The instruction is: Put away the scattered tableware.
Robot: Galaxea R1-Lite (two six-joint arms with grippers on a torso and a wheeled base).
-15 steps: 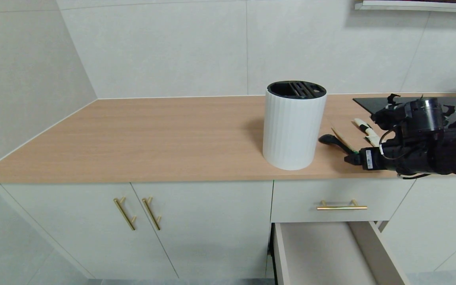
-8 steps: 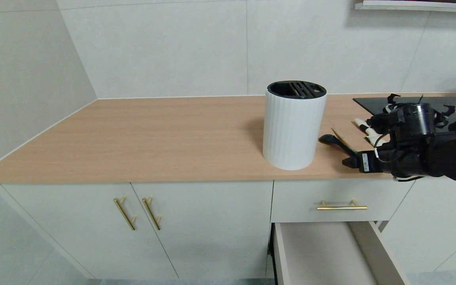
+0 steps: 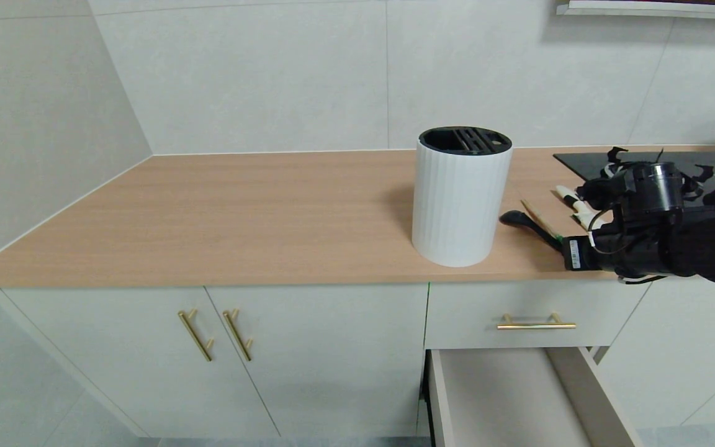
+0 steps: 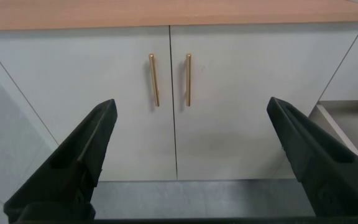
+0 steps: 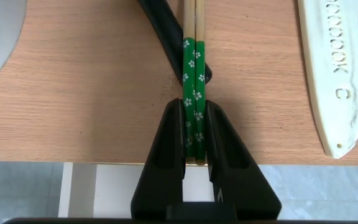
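Grasp step: right hand [image 5: 196,144] clamps the chopsticks [image 5: 191,68] at the counter [image 3: 239,211] edge, 3 o'clock of the white holder [image 3: 460,205]; next, presumably a lift into it.

Countertop [image 3: 239,211]: broad wood stretching free left of the white holder [image 3: 460,205], which is standing upright. Right of it, black spoon [image 3: 514,217], chopsticks [image 5: 191,74] and white utensil [image 3: 571,200] are lying close together; open drawer [image 3: 506,397] jutting out below.

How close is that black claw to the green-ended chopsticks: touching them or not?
Touching. In the right wrist view the right gripper has its two fingers pressed against either side of the chopsticks at their green ends, with no gap.
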